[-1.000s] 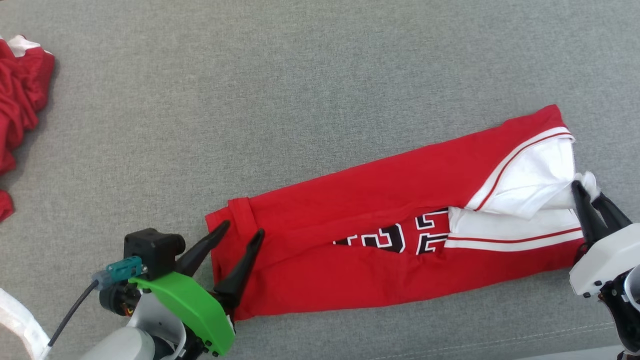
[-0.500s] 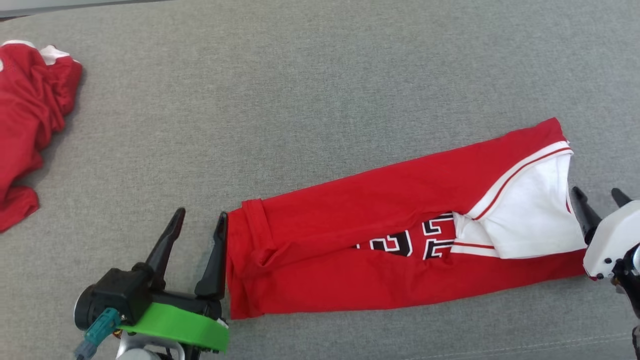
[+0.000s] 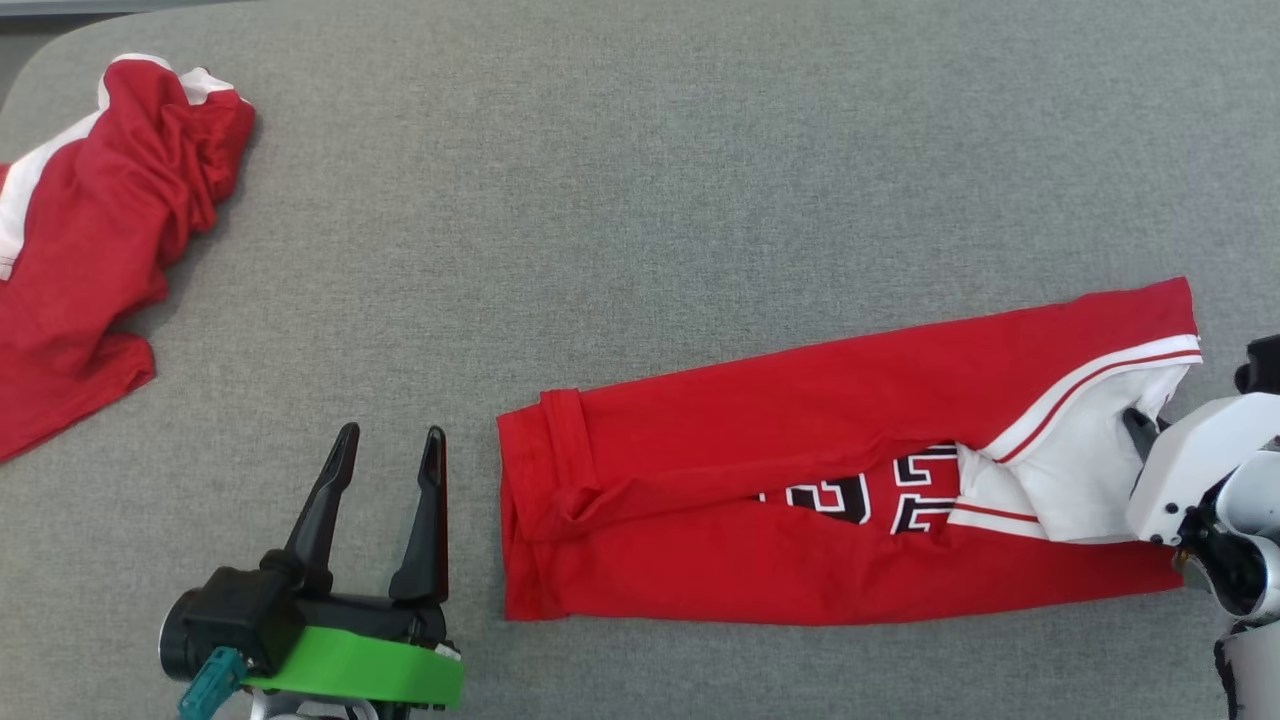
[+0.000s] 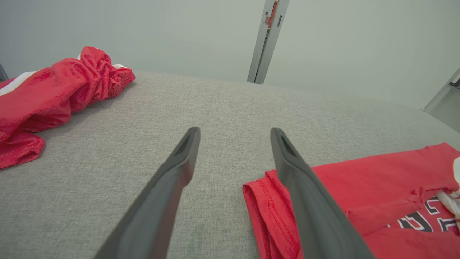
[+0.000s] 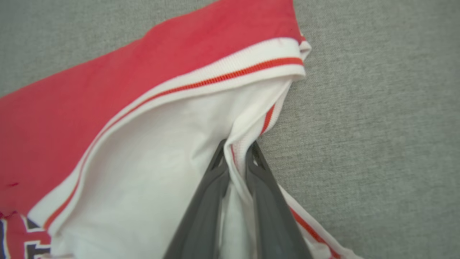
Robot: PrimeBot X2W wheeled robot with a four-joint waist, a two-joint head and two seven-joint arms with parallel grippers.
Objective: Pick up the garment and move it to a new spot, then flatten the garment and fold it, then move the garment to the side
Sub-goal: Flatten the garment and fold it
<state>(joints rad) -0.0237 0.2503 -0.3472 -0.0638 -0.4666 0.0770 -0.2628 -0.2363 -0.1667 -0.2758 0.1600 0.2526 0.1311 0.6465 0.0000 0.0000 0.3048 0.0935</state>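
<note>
Surface: we see a grey cloth-covered surface whose far edge and rounded far-left corner show at the top of the head view.
Garment: the red garment lies folded into a long strip on the near right part of the surface, slanting a little farther away toward its right end, with black-and-white lettering showing at its middle.
Garment edges: its left hem is a straight stitched edge, and its right end shows white fabric under a striped band of white and red.
Open room: we see bare grey surface across the far middle and far right, and between the garment's left hem and the second garment.
Second garment: a crumpled red garment with white trim sits at the far left, well apart from the folded one.
Left gripper: the left gripper has its fingers spread wide with nothing between them, over bare surface just left of the hem and apart from it.
Right gripper: the right gripper is at the garment's right end, its fingers drawn close together and pinching a raised fold of the white fabric.
</note>
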